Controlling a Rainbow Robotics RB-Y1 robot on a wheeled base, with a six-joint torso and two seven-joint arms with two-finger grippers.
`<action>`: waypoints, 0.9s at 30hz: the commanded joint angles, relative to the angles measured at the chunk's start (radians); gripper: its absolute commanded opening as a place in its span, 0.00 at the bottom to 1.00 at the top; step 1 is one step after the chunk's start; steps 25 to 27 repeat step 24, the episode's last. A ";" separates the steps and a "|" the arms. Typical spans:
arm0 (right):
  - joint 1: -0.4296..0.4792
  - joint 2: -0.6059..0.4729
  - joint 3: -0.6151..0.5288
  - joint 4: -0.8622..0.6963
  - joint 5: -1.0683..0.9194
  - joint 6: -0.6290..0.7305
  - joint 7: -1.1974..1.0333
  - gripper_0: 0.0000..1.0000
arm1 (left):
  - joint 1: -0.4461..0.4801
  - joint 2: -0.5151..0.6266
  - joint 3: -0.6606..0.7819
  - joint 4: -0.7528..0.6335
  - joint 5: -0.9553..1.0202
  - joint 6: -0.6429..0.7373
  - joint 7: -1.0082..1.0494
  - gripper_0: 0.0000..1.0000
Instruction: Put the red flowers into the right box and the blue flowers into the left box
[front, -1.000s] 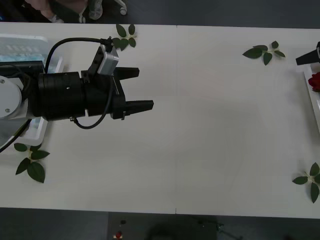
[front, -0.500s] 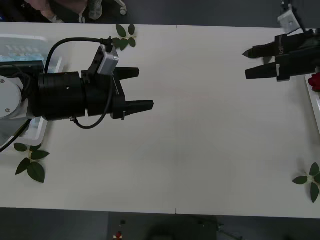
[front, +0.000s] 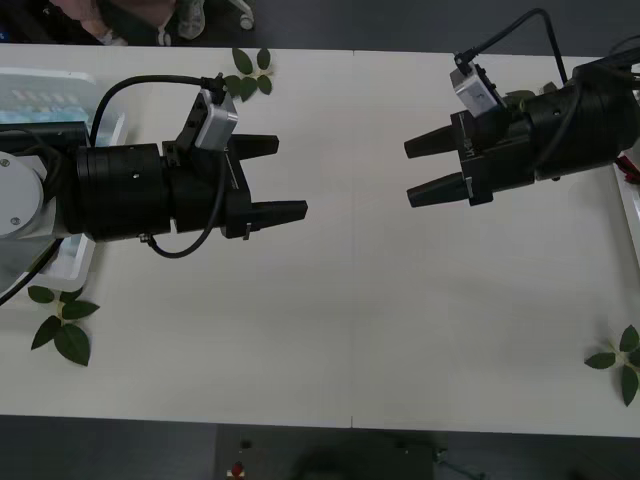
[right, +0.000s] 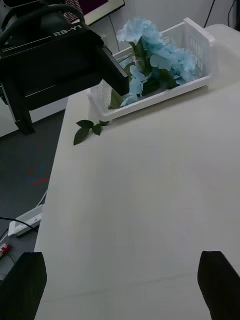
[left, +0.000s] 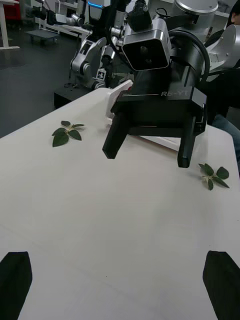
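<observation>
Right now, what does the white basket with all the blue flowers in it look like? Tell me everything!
The white basket looks like plastic, long and rectangular, with slotted walls and a thick rim. It sits flat on the white table near its edge. Pale blue flowers with green leaves are piled inside and rise above the rim. A loose leaf sprig lies on the table just outside it. The left claw hangs in front of it, open and empty.

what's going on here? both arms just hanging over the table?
Pretty much. The left gripper and the right gripper face each other above the bare middle of the table, both open and empty. The blue flowers are in the left box. One red flower peeks out behind the right arm at the right box. On the tabletop lie loose leaf sprigs only.
</observation>
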 joint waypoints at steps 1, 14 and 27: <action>-0.022 0.006 -0.004 -0.035 0.007 0.038 -0.003 0.89 | -0.016 0.018 -0.002 -0.032 0.005 -0.005 -0.022 1.00; -0.028 0.014 -0.004 -0.031 0.021 0.069 -0.003 1.00 | -0.016 0.018 -0.002 -0.032 0.005 -0.005 -0.022 1.00; -0.028 0.014 -0.004 -0.031 0.021 0.069 -0.003 1.00 | -0.016 0.018 -0.002 -0.032 0.005 -0.005 -0.022 1.00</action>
